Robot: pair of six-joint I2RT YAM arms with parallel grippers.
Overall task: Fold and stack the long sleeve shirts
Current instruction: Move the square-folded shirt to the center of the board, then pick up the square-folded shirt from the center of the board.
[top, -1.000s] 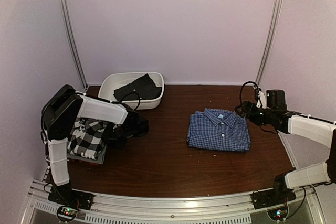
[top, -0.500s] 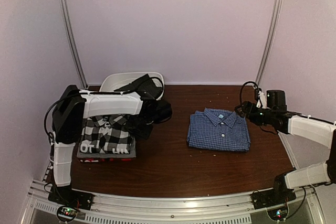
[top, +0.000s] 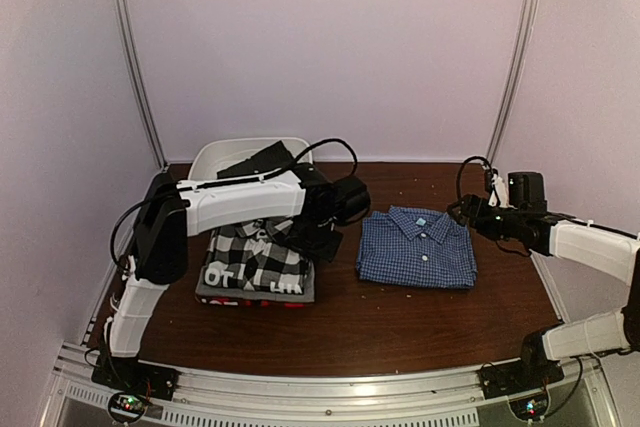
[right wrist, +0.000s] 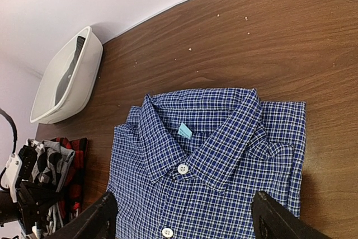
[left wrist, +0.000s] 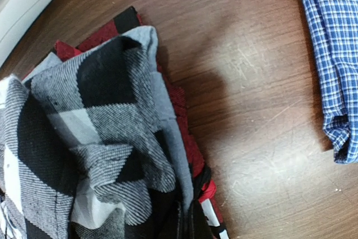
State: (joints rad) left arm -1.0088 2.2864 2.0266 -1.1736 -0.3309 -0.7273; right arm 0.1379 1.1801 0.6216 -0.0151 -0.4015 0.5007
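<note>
**A:** Looking from above first, where do the shirts sit?

**B:** The plaid shirt (top: 255, 259) tops a pile (top: 255, 297) left of the tabletop's (top: 400, 327) middle. The blue shirt (top: 418, 247) lies folded right of the middle, collar toward the far edge. A basin (top: 210, 162) holding a dark garment (top: 265, 162) stands in the far left corner.

**A:** And the arms?

**B:** The left gripper (top: 322, 237) reaches down at the pile's right edge. The right gripper (top: 462, 210) hovers off the blue shirt's far right corner.

**A:** What does the left wrist camera add?

**B:** Its fingers (left wrist: 193, 225) are clenched together on bunched plaid cloth at the pile's edge. A grey shirt (left wrist: 168, 127) and a red shirt (left wrist: 190, 149) peek out underneath. The blue shirt lies apart from the pile, across bare wood.

**A:** And the right wrist camera?

**B:** That gripper's fingers (right wrist: 95, 219) are spread wide and released, gripping nothing, above the blue shirt's buttoned front. The pile and the basin show beyond, toward the left.
</note>
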